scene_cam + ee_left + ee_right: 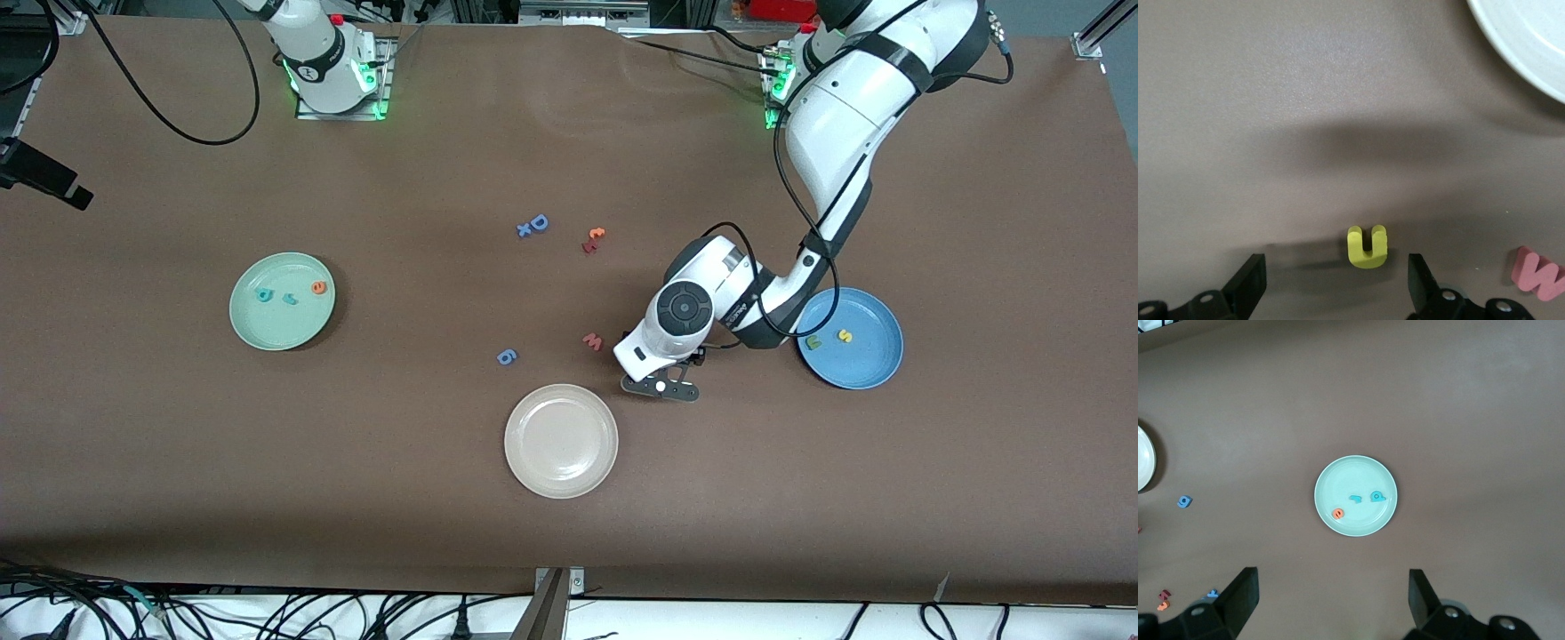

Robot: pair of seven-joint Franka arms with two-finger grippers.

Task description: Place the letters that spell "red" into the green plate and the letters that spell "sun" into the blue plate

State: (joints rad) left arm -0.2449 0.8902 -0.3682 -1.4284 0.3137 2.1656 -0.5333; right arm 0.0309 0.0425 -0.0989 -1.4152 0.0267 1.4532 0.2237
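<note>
The green plate [267, 324] holds the teal "d" [263, 294], the teal "r" [290, 299] and the orange "e" [318, 287]. On the blue plate [867, 364] lie the green arch letter [813, 341] and the yellow "s" [845, 336]. My left gripper [660, 388] is low over the table between the beige plate and the blue plate. It is open, and the yellow arch letter [1367, 246] lies on the table between its fingers [1248, 283], untouched. My right gripper [1330, 595] hangs open and empty high above the green plate [1351, 477].
A beige-white plate [561, 440] sits nearest the front camera, close to the left gripper. A pink "w" [593, 341] lies beside that gripper. A blue "6" [507, 357], a blue "D" [537, 223] and small orange-red pieces [594, 238] lie mid-table.
</note>
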